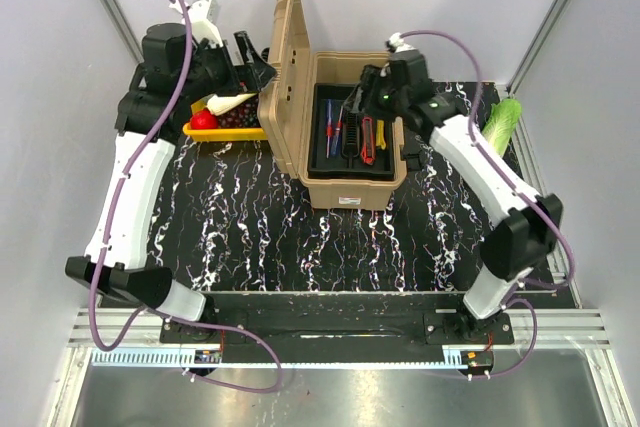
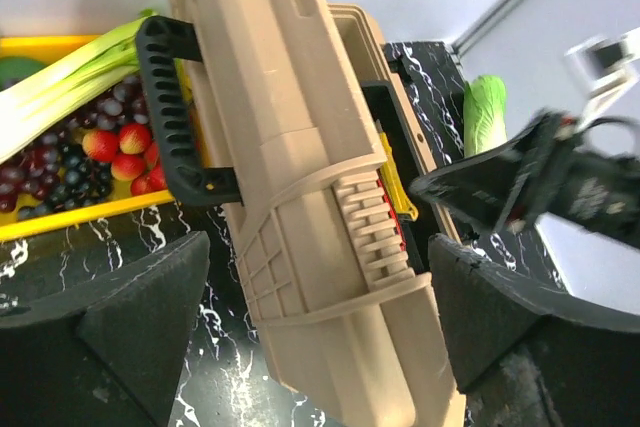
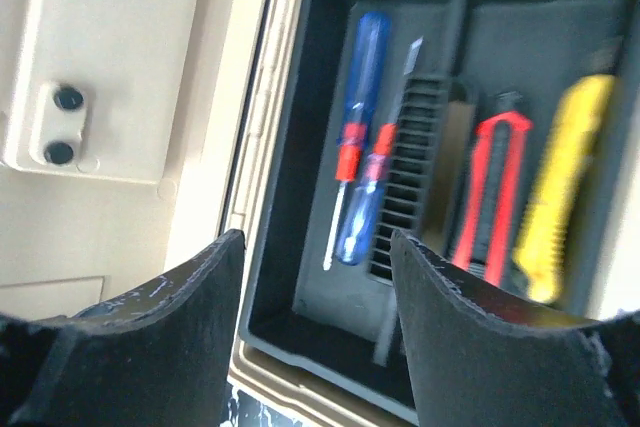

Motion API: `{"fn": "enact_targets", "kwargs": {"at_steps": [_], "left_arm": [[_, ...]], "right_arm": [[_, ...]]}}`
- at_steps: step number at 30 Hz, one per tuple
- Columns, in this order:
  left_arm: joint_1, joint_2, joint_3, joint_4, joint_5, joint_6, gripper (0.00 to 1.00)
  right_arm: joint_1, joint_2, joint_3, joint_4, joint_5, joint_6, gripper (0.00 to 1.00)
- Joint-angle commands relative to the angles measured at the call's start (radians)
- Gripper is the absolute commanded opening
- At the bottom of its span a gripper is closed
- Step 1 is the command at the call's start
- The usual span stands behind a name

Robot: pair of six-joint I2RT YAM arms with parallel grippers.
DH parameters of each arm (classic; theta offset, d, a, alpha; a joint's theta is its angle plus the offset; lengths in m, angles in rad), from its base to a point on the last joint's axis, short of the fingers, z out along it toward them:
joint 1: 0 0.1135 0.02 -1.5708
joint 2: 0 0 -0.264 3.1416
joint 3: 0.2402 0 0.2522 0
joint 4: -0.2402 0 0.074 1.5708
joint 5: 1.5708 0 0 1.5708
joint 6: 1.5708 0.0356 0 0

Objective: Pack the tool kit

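The tan tool kit box [image 1: 345, 182] stands mid-table with its lid [image 1: 285, 67] raised upright on the left. Its black inner tray [image 3: 345, 322] holds two blue screwdrivers [image 3: 365, 77], a red utility knife [image 3: 495, 197] and a yellow one [image 3: 565, 177]. My right gripper [image 3: 315, 287] hovers open over the tray's back half, nothing between its fingers. My left gripper [image 2: 320, 327] is open behind the lid [image 2: 300, 147], its pads [image 2: 130, 327] on either side of the lid's end and apart from it. The lid's black handle [image 2: 170, 117] faces the crate.
A yellow crate [image 2: 60, 217] of grapes, small red fruit and a leek sits left of the box, close to the lid. A green cabbage [image 1: 503, 119] lies at the table's right edge. Grey walls close in the back and both sides.
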Motion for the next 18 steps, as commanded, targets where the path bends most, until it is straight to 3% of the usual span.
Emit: {"fn": "enact_targets", "kwargs": {"at_steps": [1,6,18], "left_arm": [[-0.025,0.033,0.069,0.067,0.112,0.094,0.89],[-0.074,0.084,0.088,0.07,0.159,0.094,0.71],[-0.192,0.176,0.154,0.102,0.204,0.05,0.67]], "right_arm": [[-0.096,-0.131,-0.067,-0.006,0.099,-0.023,0.65],[-0.192,-0.194,-0.189,-0.006,0.084,0.012,0.65],[-0.268,-0.297,-0.37,0.045,0.113,0.114,0.65]]}}
